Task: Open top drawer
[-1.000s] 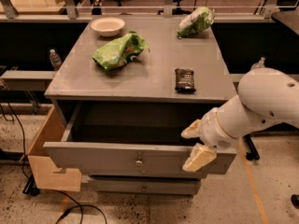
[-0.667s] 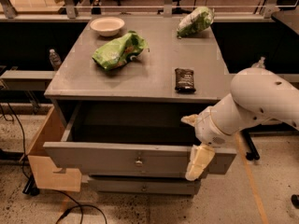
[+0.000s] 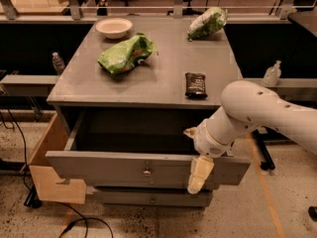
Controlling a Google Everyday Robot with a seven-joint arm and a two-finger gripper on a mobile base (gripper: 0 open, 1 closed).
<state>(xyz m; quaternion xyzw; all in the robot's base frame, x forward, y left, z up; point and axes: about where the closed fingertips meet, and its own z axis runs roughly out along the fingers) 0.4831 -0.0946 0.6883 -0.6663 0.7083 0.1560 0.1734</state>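
Note:
The top drawer (image 3: 114, 166) is the wide grey drawer with a small round metal knob (image 3: 147, 171). It stands pulled well out of the grey cabinet (image 3: 148, 83), and its deep dark interior shows. My gripper (image 3: 191, 160) is at the right part of the drawer's front panel. One pale finger (image 3: 200, 174) hangs down in front of the panel. The other finger (image 3: 190, 132) reaches over the top edge into the drawer. The fingers are spread apart with the panel between them. My white arm (image 3: 262, 110) comes in from the right.
A shallower grey drawer (image 3: 148, 198) sits below. A pale wooden box (image 3: 49, 180) stands at the cabinet's left. On top lie two green bags (image 3: 126, 53) (image 3: 207, 23), a white bowl (image 3: 114, 28) and a dark packet (image 3: 196, 85). Cables (image 3: 74, 224) trail on the floor.
My wrist has shifted slightly left, and the outer finger has moved a little lower in front of the drawer panel. The drawer has not visibly moved.

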